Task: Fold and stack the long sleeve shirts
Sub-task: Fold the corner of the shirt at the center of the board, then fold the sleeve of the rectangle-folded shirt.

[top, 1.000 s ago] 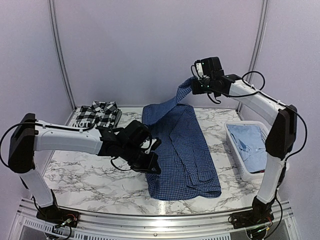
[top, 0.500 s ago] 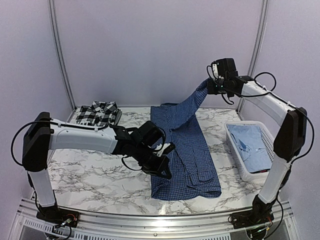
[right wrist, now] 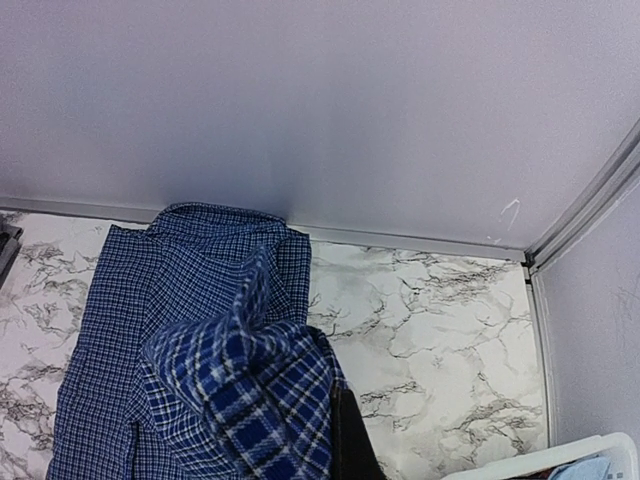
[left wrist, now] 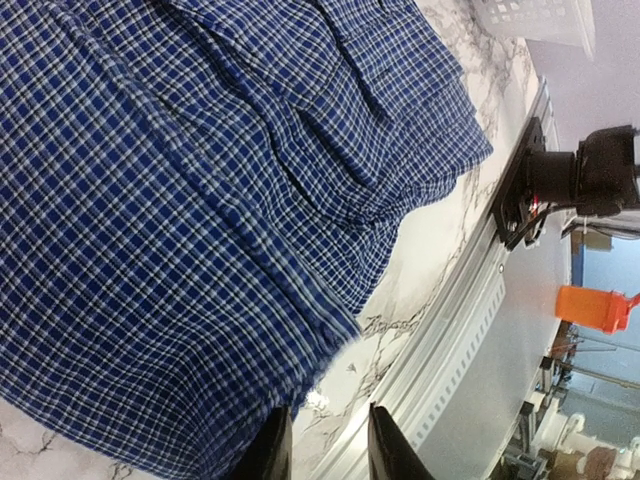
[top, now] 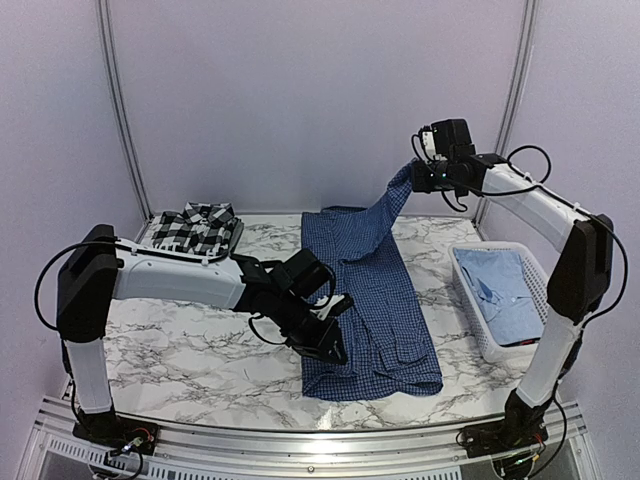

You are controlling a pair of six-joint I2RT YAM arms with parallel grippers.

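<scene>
Marble-patterned tabletop [top: 170,350] and plain lilac walls frame the work. Spread down the middle of the table lies the dark blue fine-checked button-up shirt [top: 375,310], collar at the far side and hem at the near side. Its one sleeve [top: 385,215] is lifted high toward the far right, pinched in the closed fingers of the right gripper [top: 418,178].

The left gripper [top: 330,340] sits low at the shirt's near left edge. In the left wrist view its fingertips [left wrist: 272,445] stand slightly parted with nothing seen between them.

The step in hand looks like folding the sleeve in across the body. To do it well, the right arm should carry the cuff leftward and down over the chest, keeping the sleeve taut enough to lie flat without dragging the shirt. The left gripper could press the near left edge so the body does not slide or bunch. Release should come only once the sleeve rests on the cloth.

By count there are three shirts. Besides the dark blue one, a black-and-white plaid shirt [top: 195,228] sits folded at the far left. A plain pale blue shirt [top: 500,285] lies in the single white slatted plastic basket [top: 468,300] at the right.
</scene>
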